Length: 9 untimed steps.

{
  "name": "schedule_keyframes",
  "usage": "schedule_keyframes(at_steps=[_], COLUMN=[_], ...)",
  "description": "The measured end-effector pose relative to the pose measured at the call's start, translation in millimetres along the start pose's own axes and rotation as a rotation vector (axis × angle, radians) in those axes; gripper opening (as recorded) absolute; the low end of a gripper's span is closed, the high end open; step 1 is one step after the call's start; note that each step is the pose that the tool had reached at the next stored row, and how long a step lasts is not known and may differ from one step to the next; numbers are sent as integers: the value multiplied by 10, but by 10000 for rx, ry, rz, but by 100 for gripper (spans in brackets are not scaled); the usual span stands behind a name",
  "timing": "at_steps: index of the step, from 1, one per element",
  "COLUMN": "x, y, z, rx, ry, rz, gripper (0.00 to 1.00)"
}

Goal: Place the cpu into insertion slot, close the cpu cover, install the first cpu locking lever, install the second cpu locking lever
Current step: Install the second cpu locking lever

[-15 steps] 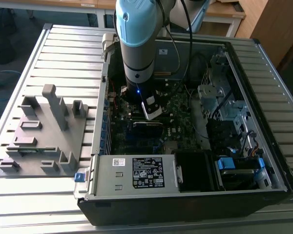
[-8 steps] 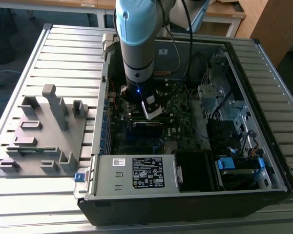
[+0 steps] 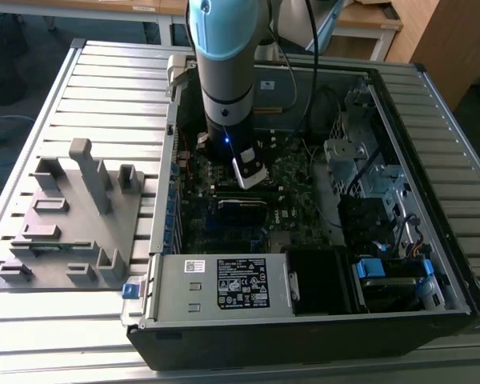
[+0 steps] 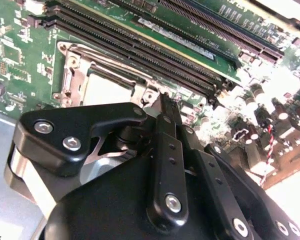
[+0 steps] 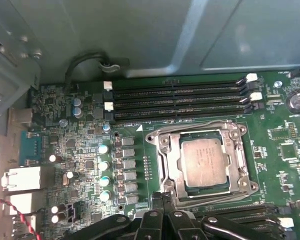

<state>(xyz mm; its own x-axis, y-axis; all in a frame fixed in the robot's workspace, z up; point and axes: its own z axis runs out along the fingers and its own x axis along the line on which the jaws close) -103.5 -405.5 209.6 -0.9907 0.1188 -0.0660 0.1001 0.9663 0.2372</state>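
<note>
1. In the first wrist view the cpu [image 5: 203, 160] sits in the insertion slot [image 5: 171, 172], the cpu cover [image 5: 204, 134] lying flat around it, just beyond the tool [image 5: 162, 199].
2. Only the left corner of the slot's near edge is hidden behind the tool's black fingertips.
3. The tool's fingers [image 4: 166, 112] are pressed together, holding nothing, above the slot's edge.

Daylight falls evenly on the slatted worktop [image 3: 80, 88] in the exterior view, while the open computer case [image 3: 320, 200] is dim inside, darkest toward 5 o'clock. A small blue light glows on the arm [image 3: 226, 141]. In the second wrist view, glare washes out the circuit board [image 4: 270, 95] toward 3 o'clock, and the near black fingers [image 4: 167, 165] look soft. The first wrist view is evenly lit, mildly hazy.
</note>
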Motion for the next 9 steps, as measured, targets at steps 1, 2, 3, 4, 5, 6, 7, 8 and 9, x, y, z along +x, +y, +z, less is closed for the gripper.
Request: schedule_keyframes(at_steps=[1,2,3,4,5,6,7,8,9], x=[-1,-3,-4,-6,-7,-8,-7,-7,-7], y=[5,10,15,20,24,27,30,32,36], z=[-20,-39,-60,-80,-97,-107,-110,-110,-110], rx=[1,0,2,4,8,20,59,138,276], ry=[0,0,0,1,0,-1,-7,-15,-29], rz=[0,-1,-1,-1,-2,-4,-6,-12,-26], gripper=[10,10,10,10,10,10,10,10,10])
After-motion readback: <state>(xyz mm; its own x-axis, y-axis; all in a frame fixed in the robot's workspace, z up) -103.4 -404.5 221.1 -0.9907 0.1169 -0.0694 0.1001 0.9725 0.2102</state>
